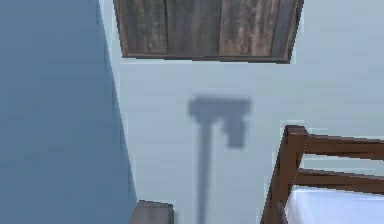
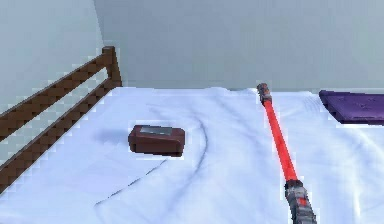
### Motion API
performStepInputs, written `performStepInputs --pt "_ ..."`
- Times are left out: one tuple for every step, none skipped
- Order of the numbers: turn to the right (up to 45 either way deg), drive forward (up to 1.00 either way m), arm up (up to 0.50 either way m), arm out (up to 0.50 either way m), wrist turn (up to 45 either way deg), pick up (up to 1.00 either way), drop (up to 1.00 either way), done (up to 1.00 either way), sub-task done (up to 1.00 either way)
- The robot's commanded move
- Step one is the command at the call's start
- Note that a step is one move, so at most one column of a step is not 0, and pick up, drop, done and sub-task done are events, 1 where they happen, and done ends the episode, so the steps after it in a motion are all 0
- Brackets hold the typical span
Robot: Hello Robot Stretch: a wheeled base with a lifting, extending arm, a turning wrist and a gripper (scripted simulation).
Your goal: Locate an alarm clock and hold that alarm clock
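The big white bed (image 2: pixel 230 125) had a wooden rail (image 2: pixel 60 95) at one end. A long red stick (image 2: pixel 277 140) lay across the bed. The small brown alarm clock (image 2: pixel 156 139) sat on the bed, nearer the rail. I could not tell how the gripper stood. A clumsy reach might push the clock along the soft sheet, or bump the stick.

one alarm clock (image 2: pixel 156 139), one red stick (image 2: pixel 277 140), one purple pillow (image 2: pixel 352 105), one bed (image 2: pixel 220 185)
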Motion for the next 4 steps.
performStepInputs --pt "0.0 0.00 0.50 0.00 0.0 0.00 0.00 0.00 0.00" --pt "0.0 0.00 0.36 0.00 0.0 0.00 0.00 0.00 0.00" --pt "0.0 0.00 0.00 0.36 0.0 0.00 0.00 0.00 0.00" --pt "0.0 0.00 0.00 0.00 45.0 0.00 0.00 0.00 0.00"
